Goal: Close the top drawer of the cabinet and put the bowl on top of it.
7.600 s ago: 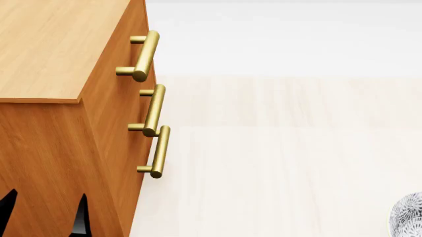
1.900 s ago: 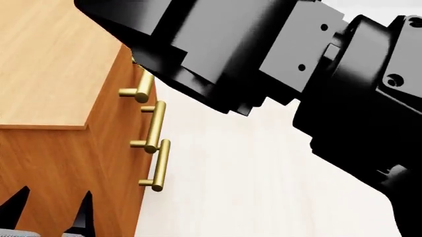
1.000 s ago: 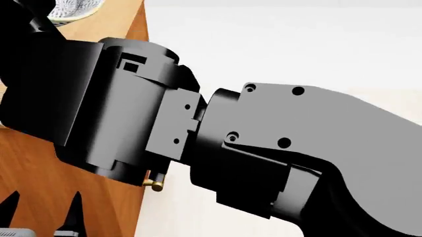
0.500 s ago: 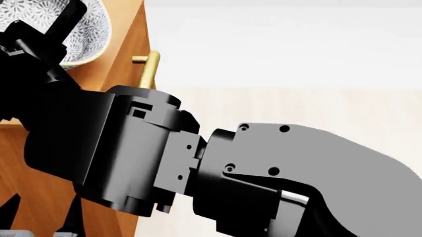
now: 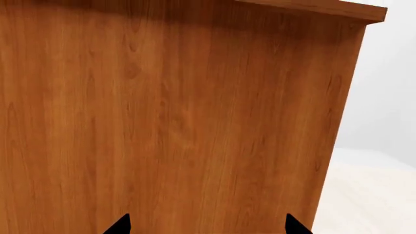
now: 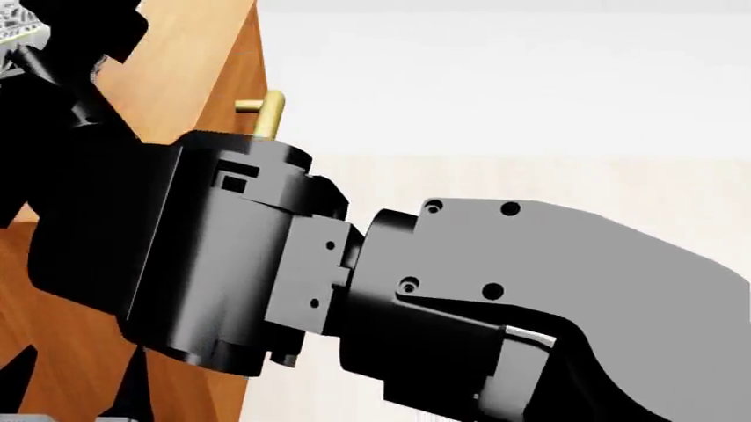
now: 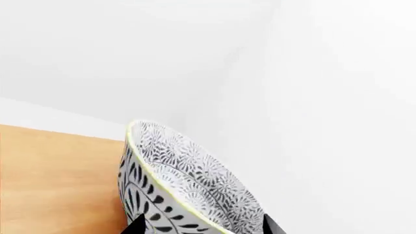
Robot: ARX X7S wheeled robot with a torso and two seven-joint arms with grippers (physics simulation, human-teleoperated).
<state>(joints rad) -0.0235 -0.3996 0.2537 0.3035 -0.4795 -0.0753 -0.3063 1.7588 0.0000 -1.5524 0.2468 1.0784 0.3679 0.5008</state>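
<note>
The bowl (image 7: 188, 185), white with a dense grey-black pattern, hangs tilted on its side over the cabinet's flat orange-brown top (image 7: 58, 175). My right gripper (image 7: 204, 226) is shut on the bowl, its wall between the two black fingertips. In the head view only a sliver of the bowl (image 6: 12, 18) shows at the upper left corner, behind my right arm (image 6: 352, 281). That arm hides most of the cabinet (image 6: 193, 61). The top drawer's brass handle (image 6: 269, 110) pokes out above it. My left gripper (image 5: 206, 226) is open, facing the cabinet's side wall (image 5: 175, 122).
Pale wooden floor (image 6: 528, 185) lies to the right of the cabinet, with a white wall behind. My left fingertips (image 6: 135, 382) show low beside the cabinet's side. The two lower drawers are hidden by my right arm.
My right arm has carried the bowl farther up and left over the cabinet top, so the bowl has nearly slipped out of the head view. The left gripper has stayed put.
</note>
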